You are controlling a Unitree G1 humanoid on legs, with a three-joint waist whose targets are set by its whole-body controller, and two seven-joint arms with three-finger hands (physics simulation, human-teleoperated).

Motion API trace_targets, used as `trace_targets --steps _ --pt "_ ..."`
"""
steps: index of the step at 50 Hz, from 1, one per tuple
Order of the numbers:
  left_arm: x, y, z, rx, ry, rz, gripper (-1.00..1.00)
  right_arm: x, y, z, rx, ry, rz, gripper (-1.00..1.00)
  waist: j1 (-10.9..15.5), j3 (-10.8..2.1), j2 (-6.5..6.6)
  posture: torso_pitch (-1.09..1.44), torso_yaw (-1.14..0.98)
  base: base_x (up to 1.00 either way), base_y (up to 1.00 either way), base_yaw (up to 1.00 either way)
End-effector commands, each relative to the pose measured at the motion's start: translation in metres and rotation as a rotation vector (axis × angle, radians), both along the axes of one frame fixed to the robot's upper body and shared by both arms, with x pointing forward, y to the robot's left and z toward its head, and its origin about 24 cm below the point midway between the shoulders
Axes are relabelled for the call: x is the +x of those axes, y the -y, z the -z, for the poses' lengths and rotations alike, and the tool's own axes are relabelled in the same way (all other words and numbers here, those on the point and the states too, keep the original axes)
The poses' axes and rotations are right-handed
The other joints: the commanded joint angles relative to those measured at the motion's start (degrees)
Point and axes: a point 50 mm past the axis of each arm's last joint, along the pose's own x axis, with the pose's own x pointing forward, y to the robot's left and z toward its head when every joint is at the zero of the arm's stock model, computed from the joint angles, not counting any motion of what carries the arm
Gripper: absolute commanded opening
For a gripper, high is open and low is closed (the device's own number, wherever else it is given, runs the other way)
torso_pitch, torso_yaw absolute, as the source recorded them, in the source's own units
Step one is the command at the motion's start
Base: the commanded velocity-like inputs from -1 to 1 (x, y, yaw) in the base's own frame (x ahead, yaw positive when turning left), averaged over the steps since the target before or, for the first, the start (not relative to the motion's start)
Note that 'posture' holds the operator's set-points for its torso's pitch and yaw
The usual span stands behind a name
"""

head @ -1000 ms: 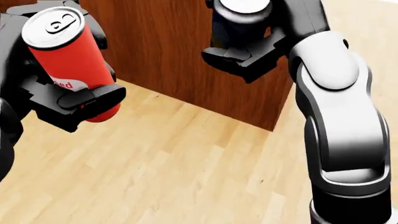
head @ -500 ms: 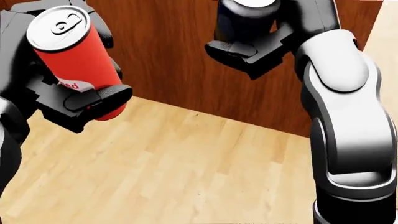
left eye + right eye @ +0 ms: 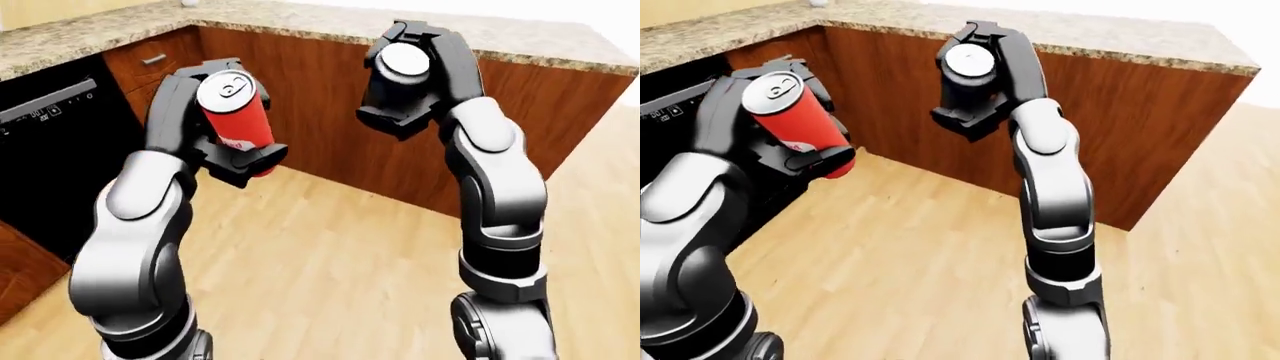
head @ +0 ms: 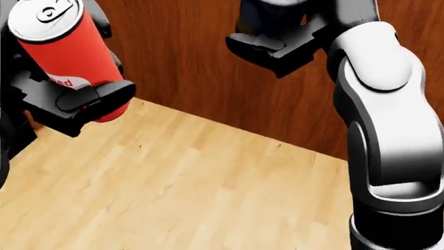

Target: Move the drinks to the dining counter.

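A red soda can (image 3: 238,112) with a silver top is held upright at chest height, and my left hand (image 3: 225,126) is shut round it. My right hand (image 3: 408,84) is shut on a dark can (image 3: 398,69) with a silver lid, raised a little higher, to the right of the red can. In the head view the red can (image 4: 64,57) fills the upper left. There the dark can (image 4: 269,15) is cut off by the top edge. Beyond both hands runs the counter, with a speckled granite top (image 3: 540,46) and a brown wooden side (image 3: 325,105).
A black dishwasher (image 3: 50,142) is set into the cabinets at the left of the left-eye view. Light wooden floor (image 3: 320,262) lies between me and the counter. The counter's end corner (image 3: 1130,225) stands to the right, with open floor past it.
The whole picture has shifted: the counter's wooden side now spans the top of the head view and its corner has slid off to the right. Both hands still hold their cans, slightly higher.
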Motion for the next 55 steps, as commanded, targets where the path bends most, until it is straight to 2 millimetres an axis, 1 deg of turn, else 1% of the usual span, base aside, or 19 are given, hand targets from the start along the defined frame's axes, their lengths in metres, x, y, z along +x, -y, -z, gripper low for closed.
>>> trace_targets --steps 1,9,12,13,17,21,22,23,24,25,26,28,30,35,48,50,51,54,55 --pt "0.0 0.004 -0.008 0.006 0.04 0.007 -1.0 -0.002 0.008 -0.003 0.017 0.023 0.022 -1.0 -0.67 -2.05 2.23 0.0 0.0 0.05 0.0 -1.0" --pt "0.004 0.007 -0.017 0.023 0.048 0.013 -1.0 -0.003 0.011 -0.01 0.015 0.028 0.025 -1.0 1.37 -1.5 -3.51 0.0 0.0 0.05 0.0 -1.0" --pt "0.007 0.006 -0.022 0.031 0.047 0.012 -1.0 -0.002 0.011 -0.011 0.009 0.028 0.028 -1.0 1.39 -2.07 -8.42 0.0 0.0 0.05 0.0 -1.0" --pt "0.01 0.006 -0.022 0.035 0.044 0.014 -1.0 -0.001 0.012 -0.012 0.012 0.026 0.028 -1.0 0.96 -0.82 -7.47 0.0 0.0 0.05 0.0 -1.0" --pt "0.015 0.006 -0.024 0.039 0.034 0.017 -1.0 -0.003 0.016 -0.016 0.022 0.024 0.035 -1.0 -0.5 -1.96 -5.83 0.0 0.0 0.05 0.0 -1.0" --pt "0.018 0.006 -0.027 0.043 0.038 0.014 -1.0 -0.005 0.016 -0.021 0.005 0.043 0.031 -1.0 2.38 -0.64 -2.42 0.0 0.0 0.03 0.0 -0.39" --pt "0.018 0.006 -0.028 0.044 0.039 0.013 -1.0 -0.006 0.016 -0.021 0.006 0.045 0.032 -1.0 3.67 -1.48 0.2 0.0 0.0 0.0 0.0 0.0" --pt "0.018 0.005 -0.03 0.045 0.043 0.012 -1.0 -0.005 0.016 -0.022 0.005 0.04 0.034 -1.0 3.69 -1.55 0.52 0.0 0.0 0.0 0.0 0.0" --pt "0.017 0.005 -0.033 0.046 0.046 0.01 -1.0 -0.005 0.017 -0.023 0.009 0.037 0.038 -1.0 3.3 -1.13 -0.76 0.0 0.0 0.0 0.0 0.0" --pt "0.017 0.005 -0.034 0.047 0.049 0.009 -1.0 -0.005 0.017 -0.024 0.01 0.038 0.04 -1.0 3.04 -3.5 -0.64 0.0 0.0 0.12 0.0 0.0" --pt "0.017 0.004 -0.035 0.049 0.052 0.008 -1.0 -0.007 0.017 -0.027 0.015 0.039 0.041 -1.0 3.05 -3.65 -0.82 0.0 0.0 0.27 -0.27 0.0" --pt "0.016 0.004 -0.039 0.048 0.057 0.006 -1.0 -0.007 0.017 -0.029 0.008 0.047 0.044 -1.0 3.33 -2.6 -0.41 0.0 0.0 0.42 -0.46 0.0" --pt "0.016 0.004 -0.042 0.051 0.061 0.007 -1.0 -0.007 0.017 -0.031 0.006 0.05 0.043 -1.0 3.17 -0.6 -1.98 0.0 0.0 0.88 -0.47 0.0" --pt "0.016 0.004 -0.046 0.055 0.067 0.008 -1.0 -0.007 0.017 -0.032 0.008 0.054 0.043 -1.0 2.68 -1.24 -4.18 0.0 0.0 0.93 -0.46 0.0" --pt "0.015 0.005 -0.051 0.062 0.075 0.011 -1.0 -0.012 0.019 -0.039 0.021 0.074 0.041 -1.0 3.23 -1.01 -2.03 0.0 0.0 0.91 -0.47 0.0" --pt "0.015 0.005 -0.051 0.062 0.076 0.011 -1.0 -0.012 0.019 -0.039 0.029 0.071 0.037 -1.0 0.72 -2.19 0.02 0.0 0.0 0.32 -0.41 -0.5" --pt "0.014 0.005 -0.052 0.063 0.076 0.011 -1.0 -0.012 0.019 -0.038 0.029 0.07 0.035 -1.0 0.83 -3.09 -2.0 0.0 0.0 0.21 0.0 -1.0" --pt "0.013 0.005 -0.054 0.063 0.079 0.01 -1.0 -0.012 0.018 -0.039 0.025 0.071 0.032 -1.0 1.39 -2.03 -6.31 0.0 0.0 0.2 0.0 -1.0" --pt "0.013 0.004 -0.055 0.063 0.08 0.009 -1.0 -0.012 0.017 -0.039 0.024 0.073 0.031 -1.0 0.62 -2.74 -11.36 0.0 0.0 0.2 0.0 -1.0"
